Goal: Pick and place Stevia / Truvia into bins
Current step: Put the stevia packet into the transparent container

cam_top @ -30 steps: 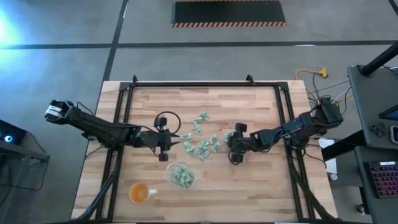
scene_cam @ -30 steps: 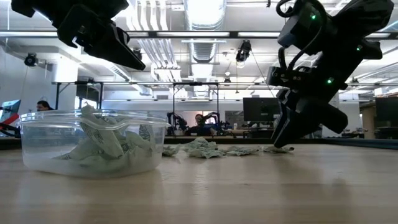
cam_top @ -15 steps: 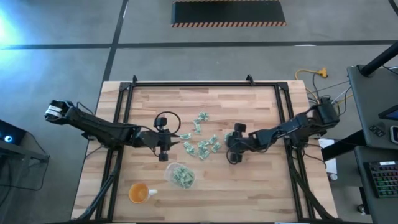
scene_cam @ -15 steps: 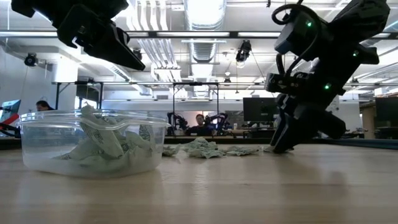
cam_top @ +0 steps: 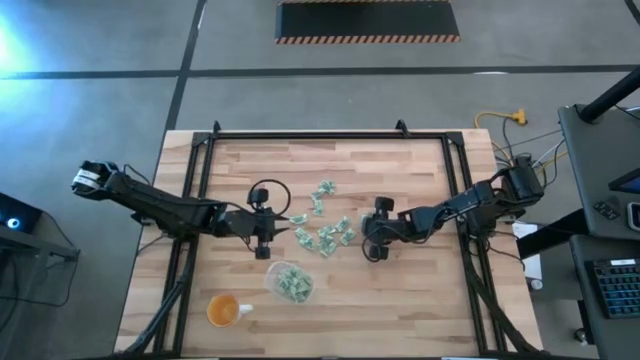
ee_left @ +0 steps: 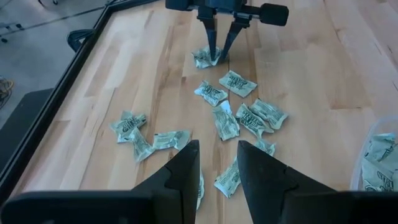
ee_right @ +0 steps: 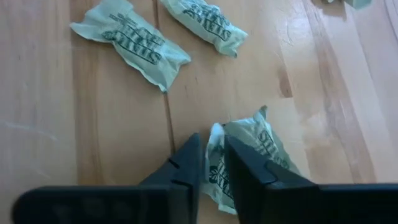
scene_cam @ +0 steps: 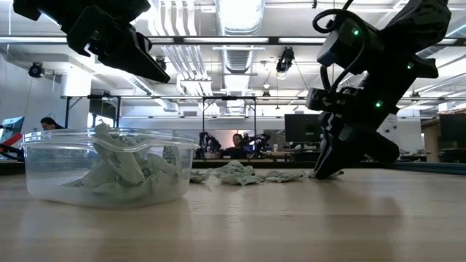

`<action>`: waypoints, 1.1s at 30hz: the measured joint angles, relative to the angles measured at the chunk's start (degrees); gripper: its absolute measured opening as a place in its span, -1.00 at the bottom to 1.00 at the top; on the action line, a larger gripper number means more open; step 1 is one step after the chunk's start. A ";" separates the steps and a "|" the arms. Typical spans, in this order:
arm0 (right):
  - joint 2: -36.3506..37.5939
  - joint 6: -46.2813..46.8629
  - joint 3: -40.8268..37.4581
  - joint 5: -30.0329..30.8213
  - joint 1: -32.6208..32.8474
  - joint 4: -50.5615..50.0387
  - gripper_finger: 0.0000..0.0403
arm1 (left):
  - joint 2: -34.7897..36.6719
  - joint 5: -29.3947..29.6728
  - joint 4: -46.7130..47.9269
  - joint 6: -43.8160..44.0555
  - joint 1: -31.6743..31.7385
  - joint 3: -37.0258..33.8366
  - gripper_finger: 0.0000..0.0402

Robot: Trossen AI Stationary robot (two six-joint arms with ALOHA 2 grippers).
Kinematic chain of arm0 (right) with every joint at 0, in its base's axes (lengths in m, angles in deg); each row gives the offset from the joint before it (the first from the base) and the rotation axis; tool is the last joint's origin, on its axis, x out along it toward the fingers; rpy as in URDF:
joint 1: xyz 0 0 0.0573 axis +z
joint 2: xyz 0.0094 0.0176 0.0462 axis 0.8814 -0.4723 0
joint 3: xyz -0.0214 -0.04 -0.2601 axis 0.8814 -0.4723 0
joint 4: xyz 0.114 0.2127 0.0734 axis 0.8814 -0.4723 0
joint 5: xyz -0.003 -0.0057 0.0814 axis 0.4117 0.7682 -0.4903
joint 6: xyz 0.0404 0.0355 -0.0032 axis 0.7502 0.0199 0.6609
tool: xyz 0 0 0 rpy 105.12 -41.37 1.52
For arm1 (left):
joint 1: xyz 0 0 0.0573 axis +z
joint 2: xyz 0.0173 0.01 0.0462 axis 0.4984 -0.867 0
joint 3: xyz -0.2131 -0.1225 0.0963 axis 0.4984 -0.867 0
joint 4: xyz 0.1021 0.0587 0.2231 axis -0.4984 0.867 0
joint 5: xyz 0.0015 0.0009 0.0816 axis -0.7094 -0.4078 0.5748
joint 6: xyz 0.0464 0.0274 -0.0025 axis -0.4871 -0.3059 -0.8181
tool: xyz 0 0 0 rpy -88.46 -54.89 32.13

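Several pale green Stevia packets (cam_top: pixel 325 232) lie loose on the wooden table between my two grippers. The clear bin (cam_top: pixel 290 282) stands nearer the front edge with several packets in it (scene_cam: pixel 116 171). My right gripper (ee_right: pixel 211 155) is down at the table at the right end of the scatter, shut on one packet (ee_right: pixel 255 152). My left gripper (ee_left: pixel 217 165) hovers open above the left end of the scatter (cam_top: pixel 284 222), with nothing between its fingers. My right gripper pinches one crumpled edge of the packet (ee_right: pixel 216 140) between its two fingers. The fingers slant steeply down from the table's right side (ee_left: pixel 214 46). The rest of the packet (ee_left: pixel 205 59) lies on the table beside the fingertips.
An orange cup (cam_top: pixel 222 310) stands near the front left of the table. A black frame (cam_top: pixel 205 150) runs along the table's left, far and right edges. Bare wood lies at the far side and the front right.
My right gripper has shut its fingers on the packet at the right end of the scatter, staying low at the table. The packet stays on the table.
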State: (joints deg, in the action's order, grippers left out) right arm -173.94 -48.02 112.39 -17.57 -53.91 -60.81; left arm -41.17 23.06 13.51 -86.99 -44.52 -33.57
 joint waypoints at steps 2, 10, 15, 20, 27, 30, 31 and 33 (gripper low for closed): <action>0.08 -0.35 -0.01 0.22 -0.02 -0.11 -0.83 | 0.00 -0.01 0.00 0.00 0.00 0.00 -0.54; 1.85 -2.03 0.12 0.68 0.12 -1.42 -0.96 | 0.00 0.01 0.00 -0.02 0.00 -0.04 -0.54; 3.98 -2.08 2.15 0.68 1.65 -0.73 -0.96 | -0.02 0.01 0.06 -0.02 0.00 -0.04 -0.54; 4.50 -2.28 5.70 0.42 4.48 -0.31 -0.96 | -0.02 0.01 0.07 -0.02 0.00 -0.04 -0.54; 4.35 -8.07 9.17 -1.17 8.64 9.47 -0.96 | -0.02 0.01 0.06 -0.03 0.00 -0.04 -0.54; 4.32 -11.85 9.20 -4.98 10.00 17.63 -0.96 | -0.02 0.01 0.06 -0.03 0.00 -0.04 -0.54; 4.04 -12.96 9.22 -6.24 10.38 20.37 -0.96 | -0.02 0.02 0.06 -0.04 0.00 -0.04 -0.54; 3.20 -15.50 9.24 -9.31 10.91 24.84 -0.96 | -0.02 0.03 0.05 -0.02 0.00 -0.04 -0.54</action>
State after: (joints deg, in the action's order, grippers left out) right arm -170.74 -63.52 121.63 -26.88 -43.00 -35.96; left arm -41.19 23.09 13.56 -87.01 -44.52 -33.62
